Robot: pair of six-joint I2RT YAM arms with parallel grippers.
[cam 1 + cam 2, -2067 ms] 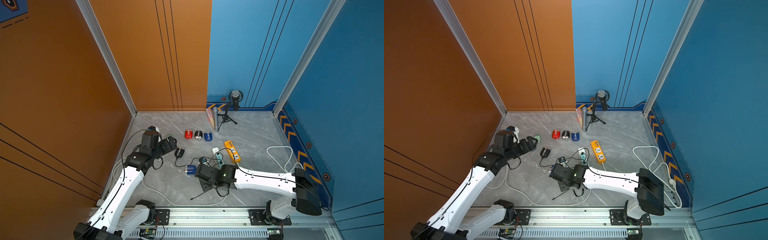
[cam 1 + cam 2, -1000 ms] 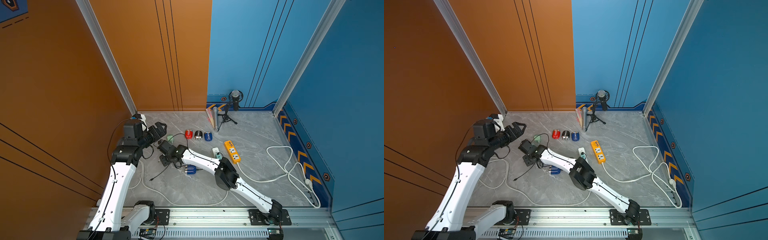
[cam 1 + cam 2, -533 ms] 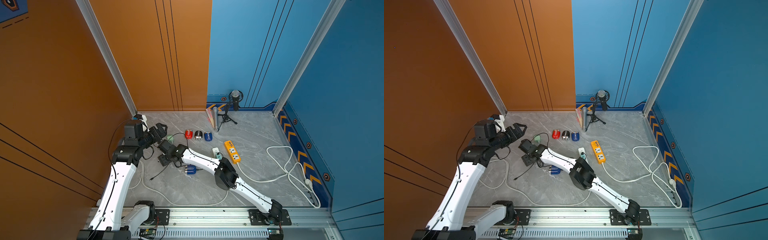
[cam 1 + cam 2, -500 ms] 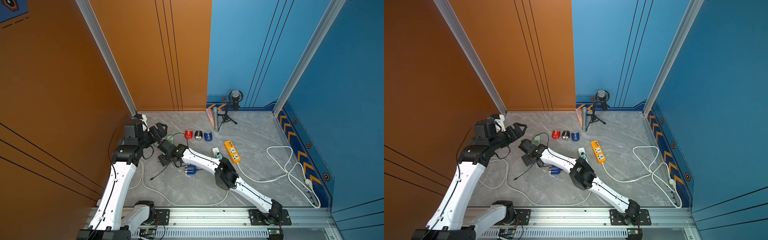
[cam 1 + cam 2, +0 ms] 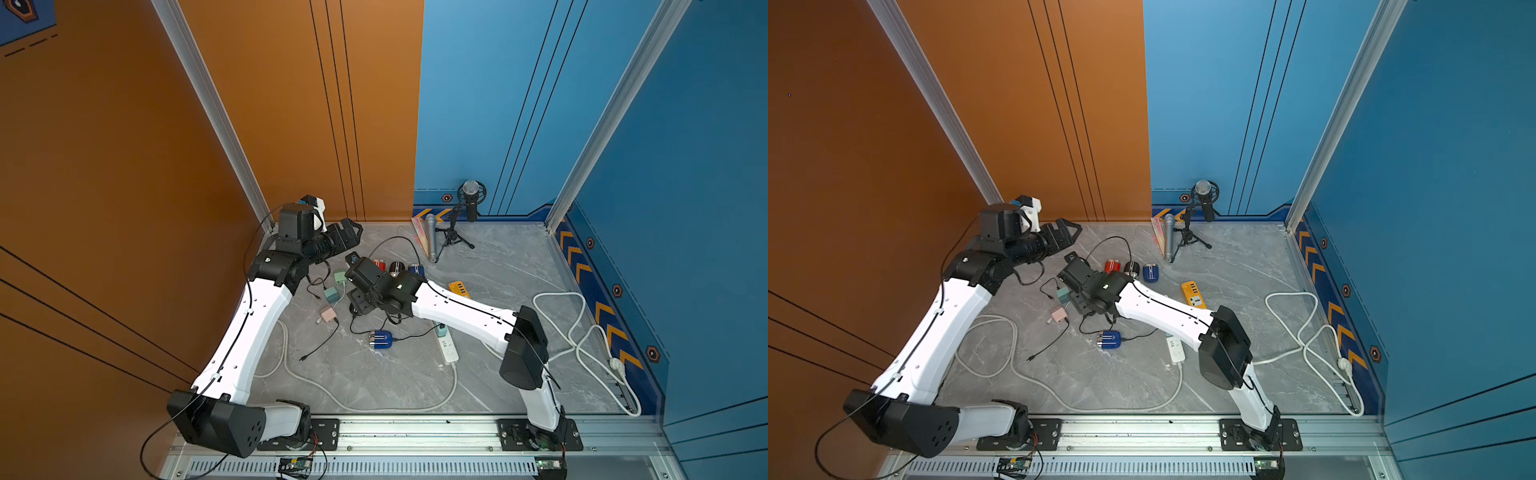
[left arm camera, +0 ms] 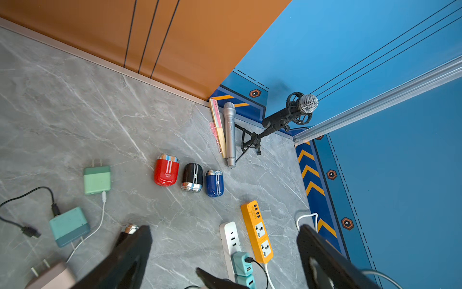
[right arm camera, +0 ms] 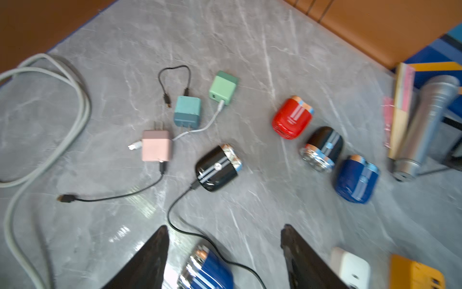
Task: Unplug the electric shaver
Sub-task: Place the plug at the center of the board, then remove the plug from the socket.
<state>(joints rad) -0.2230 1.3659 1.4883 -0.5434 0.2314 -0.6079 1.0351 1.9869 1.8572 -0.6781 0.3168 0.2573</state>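
The black electric shaver point(image 7: 216, 167) lies on its side in the left half of the table point(image 5: 498, 266), roughly midway between the back and front edges. A black cord point(image 7: 169, 217) is plugged into its rounded end and curls away toward the front edge, running past a blue shaver point(image 7: 207, 271) that lies nearer that edge. The right gripper point(image 7: 223, 229) hangs over this spot with its jaws apart and nothing clamped. In the right wrist view the blue shaver shows between its two fingers point(image 7: 150, 260), and the black electric shaver lies beyond the fingertips, apart from them. In both top views the right wrist covers the black electric shaver. Just to its left three chargers lie close together: a pink charger point(image 7: 157, 146), a teal charger point(image 7: 187, 112) and a mint-green charger point(image 7: 223, 87). Nearer the back edge a red shaver point(image 6: 166, 170), a second black shaver point(image 6: 192, 177) and a second blue shaver point(image 6: 214, 183) lie side by side in a row. The left gripper point(image 5: 353, 239) is held above the table near the back left corner, its jaws wide apart and empty. Toward the middle of the table an orange power strip point(image 6: 257, 232) and a white power strip point(image 6: 231, 240) lie next to each other, and a teal plug-in charger point(image 6: 241, 264) sits in the white one. At the back edge a silver handheld microphone point(image 6: 229, 132) lies beside a black microphone on a tripod point(image 6: 295, 112). A thick pale cable point(image 7: 82, 107) loops along the left side of the table.
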